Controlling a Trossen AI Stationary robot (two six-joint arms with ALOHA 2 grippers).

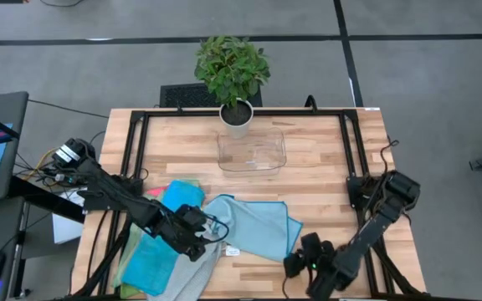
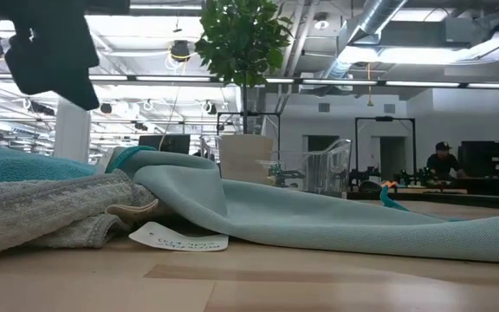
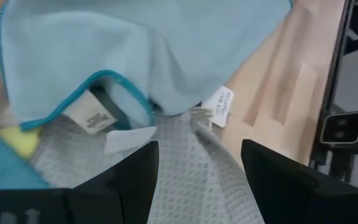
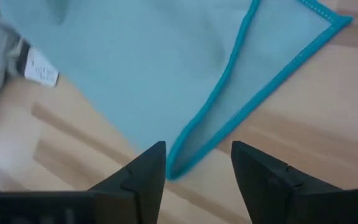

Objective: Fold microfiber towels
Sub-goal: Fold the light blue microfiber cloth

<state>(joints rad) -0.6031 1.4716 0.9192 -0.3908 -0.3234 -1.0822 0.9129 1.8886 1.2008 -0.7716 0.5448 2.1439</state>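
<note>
As hands (image 1: 197, 237) gape, towel (image 1: 253, 224) lies flat.

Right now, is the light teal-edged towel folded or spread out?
Mostly spread, not neatly folded. The light towel lies loosely open on the table, rumpled where it overlaps the grey towel, with one edge doubled over near the right gripper.

Care labels (image 3: 219, 106) illegible

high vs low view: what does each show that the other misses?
Only the high view: both arms whole, left hand open over the towel pile, right hand open at the light towel's near corner, and the bright blue towel at the table edge.

Only the low view: a person far behind.

Both: light towel, grey towel, plant, clear tray.
</note>
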